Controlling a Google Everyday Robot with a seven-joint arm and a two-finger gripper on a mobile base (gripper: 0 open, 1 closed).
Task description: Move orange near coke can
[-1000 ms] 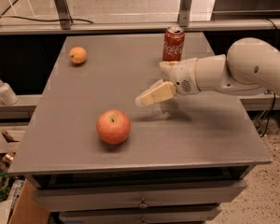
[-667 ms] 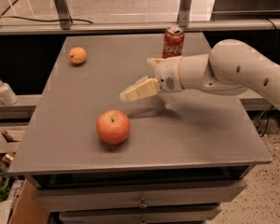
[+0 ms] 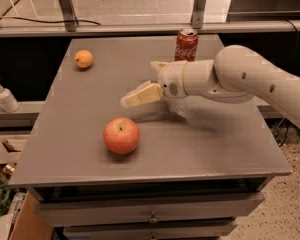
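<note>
The pincer (image 3: 132, 99) hangs low over the middle of the grey table (image 3: 215, 144) at the end of the cream arm, its tip pointing toward the left edge and dipping a little. From this side it cannot be told whether it is open or closed. Nothing is in it.

The orange (image 3: 83, 59) sits on the table beyond the tip, off to the far-left corner and well apart from the pincer. That diagonal is what the coming reach turns on: the tip probably has to travel on leftward and away toward the back edge. Being round, the fruit has no long axis to line up with.

The coke can (image 3: 186, 45) stands upright behind the pincer, on the far side of the wrist, near the back edge. The orange will therefore have to be carried back along the line the arm is now pointing out along.

The apple (image 3: 121, 135) lies near, on the front side just under the tip, and is not the target.
</note>
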